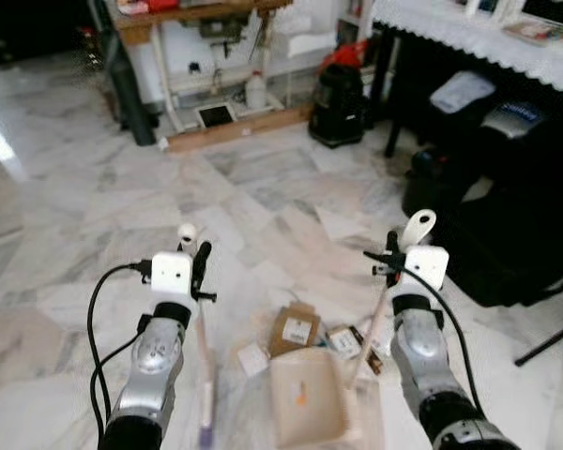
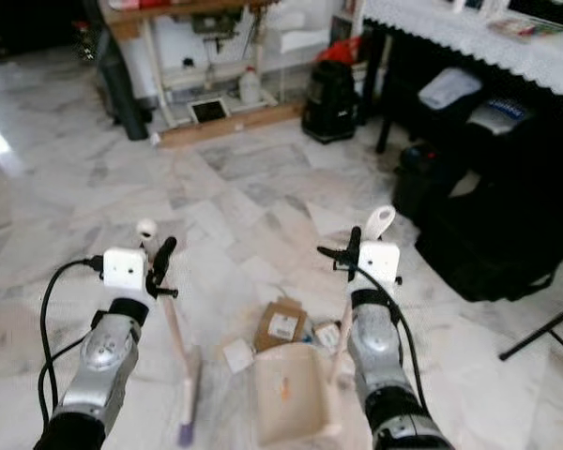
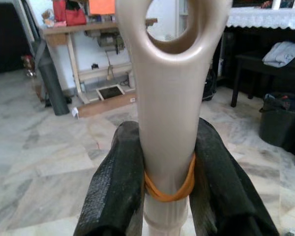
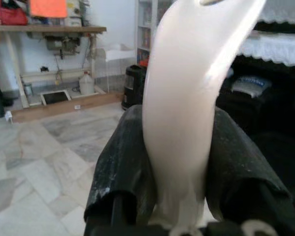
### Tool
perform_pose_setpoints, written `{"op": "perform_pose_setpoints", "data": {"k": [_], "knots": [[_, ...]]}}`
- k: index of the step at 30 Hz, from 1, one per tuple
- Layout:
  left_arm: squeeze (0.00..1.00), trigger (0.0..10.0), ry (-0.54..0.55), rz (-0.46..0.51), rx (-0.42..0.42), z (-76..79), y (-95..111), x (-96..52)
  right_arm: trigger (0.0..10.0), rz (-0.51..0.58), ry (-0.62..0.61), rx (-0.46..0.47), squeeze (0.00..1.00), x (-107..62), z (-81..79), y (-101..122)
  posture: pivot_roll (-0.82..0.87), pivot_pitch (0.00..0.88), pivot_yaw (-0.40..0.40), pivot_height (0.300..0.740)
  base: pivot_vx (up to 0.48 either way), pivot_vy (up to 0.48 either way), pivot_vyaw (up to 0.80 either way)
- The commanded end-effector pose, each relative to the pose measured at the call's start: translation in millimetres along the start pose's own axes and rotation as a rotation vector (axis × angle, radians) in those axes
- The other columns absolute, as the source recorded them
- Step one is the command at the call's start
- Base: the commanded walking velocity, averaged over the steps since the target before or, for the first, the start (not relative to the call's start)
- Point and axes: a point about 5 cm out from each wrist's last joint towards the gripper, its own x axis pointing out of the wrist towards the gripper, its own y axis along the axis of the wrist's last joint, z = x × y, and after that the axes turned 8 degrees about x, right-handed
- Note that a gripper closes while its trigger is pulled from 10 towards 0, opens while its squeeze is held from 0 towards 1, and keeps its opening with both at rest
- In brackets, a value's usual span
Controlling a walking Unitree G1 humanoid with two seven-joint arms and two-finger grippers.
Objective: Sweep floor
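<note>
- Two silver, ribbed forearms are seen, each ending in a dark cuff.
- A white, boxy camera housing is mounted on each wrist, behind the jaws.
- The left gripper [image 1: 203,267] and right gripper [image 1: 391,255] are each formed of two long black fingers [image 3: 119,187] with a textured, rubbery surface.
- A black cable is looped beside each forearm.

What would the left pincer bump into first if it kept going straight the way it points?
Probably nothing soon. The left pincer, shut on the broom handle, points across bare marble floor toward the wooden sewing table by the far wall. That table looks like the first obstacle, though depth is hard to judge.
</note>
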Motion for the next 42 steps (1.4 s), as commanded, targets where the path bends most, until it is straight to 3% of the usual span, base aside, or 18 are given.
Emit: {"op": "perform_pose_setpoints", "data": {"k": [1,42], "knots": [[0.0,10.0,-0.006,0.039,0.013,1.0,8.8,5.1,10.0,0.05,-0.013,0.024,0.0,6.0,0.9,10.5,0.12,0.0,0.025,0.74,0.0,0.322,0.0],[0.0,10.0,-0.011,0.042,0.013,1.9,9.1,5.6,10.0,0.049,-0.015,0.024,0.0,7.6,1.2,11.4,0.12,0.0,0.024,0.74,0.0,0.322,-0.48]]}}
